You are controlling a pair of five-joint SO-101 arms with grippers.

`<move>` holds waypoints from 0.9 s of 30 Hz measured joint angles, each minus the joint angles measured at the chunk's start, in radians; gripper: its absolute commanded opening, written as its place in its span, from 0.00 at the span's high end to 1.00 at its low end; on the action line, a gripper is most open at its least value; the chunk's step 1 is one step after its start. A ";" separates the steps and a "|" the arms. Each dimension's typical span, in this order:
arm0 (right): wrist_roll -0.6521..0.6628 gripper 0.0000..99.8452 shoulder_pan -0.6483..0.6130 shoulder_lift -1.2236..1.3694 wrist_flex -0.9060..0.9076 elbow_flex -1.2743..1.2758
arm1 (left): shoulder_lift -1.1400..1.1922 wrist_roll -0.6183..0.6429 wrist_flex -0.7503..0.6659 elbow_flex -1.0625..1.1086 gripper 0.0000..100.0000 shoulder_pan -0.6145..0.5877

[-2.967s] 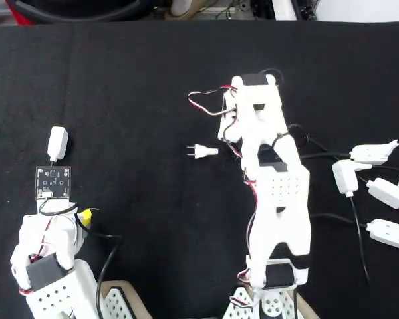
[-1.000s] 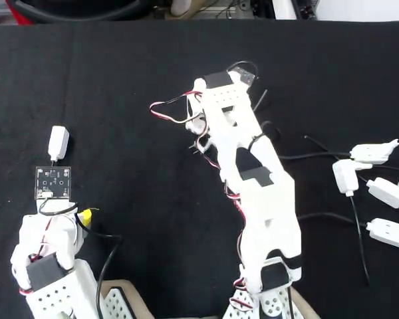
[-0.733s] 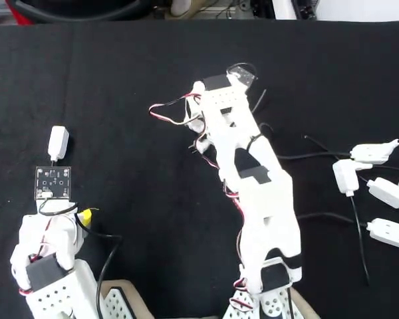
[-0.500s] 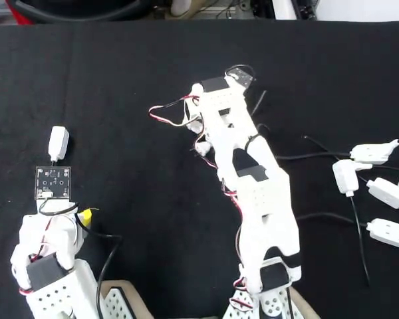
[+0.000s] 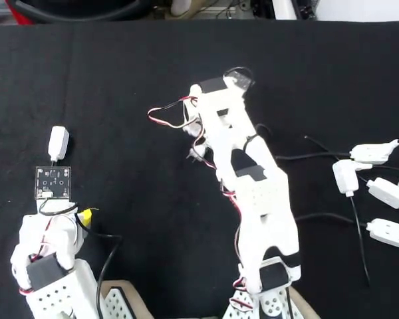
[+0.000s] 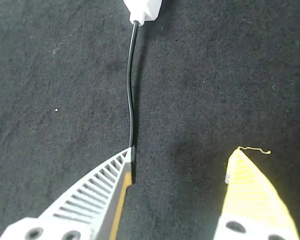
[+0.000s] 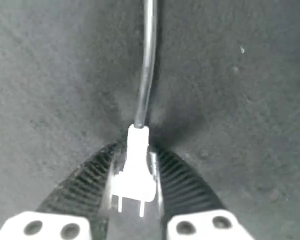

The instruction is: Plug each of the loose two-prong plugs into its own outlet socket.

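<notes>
1. Right, got the two-prong plug point(image 7: 134, 176) clamped in the right gripper point(image 7: 137, 151), pinched across its flat sides, prongs facing back at the wrist, cable point(image 7: 148, 60) trailing ahead. Presumably gripped on the body like that to stop twisting.
2. Placing it mid-desk, a touch left of centre, under the wrist of the right arm point(image 5: 253, 193). Cannot tell whether lifted or resting on the desk point(image 5: 120, 66).
3. Counting what look like four outlet sockets point(image 5: 346, 177) bunched at the desk's right edge, well apart from the plug. Means a long carry across, dragging cable.
4. Reading the left gripper point(image 6: 182, 152) as apart, with nothing between the fingers point(image 6: 250, 192), parked by the desk's near-left corner on the arms' side.
5. Seeing a black cord point(image 6: 131, 100) run from under the white finger point(image 6: 102, 200) to a white block point(image 5: 58, 141) near the left edge. Cannot tell whether plug or socket. Probably lined up on that cord for a later grab, or to steady the block.
6. Judging the step in hand as pick-and-carry of this plug, not yet seated in anything.
7. Needs the prongs turned toward a socket face before any push. Expect fussy alignment. Watch for pivoting in the grip and cable tug pulling it off line.
</notes>
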 measured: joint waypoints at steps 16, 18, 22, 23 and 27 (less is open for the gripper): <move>0.565 0.98 0.037 0.011 0.219 -0.147 | 0.000 0.000 0.000 0.000 0.70 0.000; 0.644 0.98 0.058 0.011 0.219 -0.147 | 0.000 0.000 0.000 0.000 0.70 0.000; 0.727 0.92 0.063 0.032 0.219 -0.153 | 0.000 0.000 0.000 0.000 0.70 0.000; 0.733 0.90 0.063 0.035 0.219 -0.153 | 0.000 0.000 0.000 0.000 0.70 0.000; 0.747 0.88 0.066 0.037 0.219 -0.153 | 0.000 0.000 0.000 0.000 0.70 0.000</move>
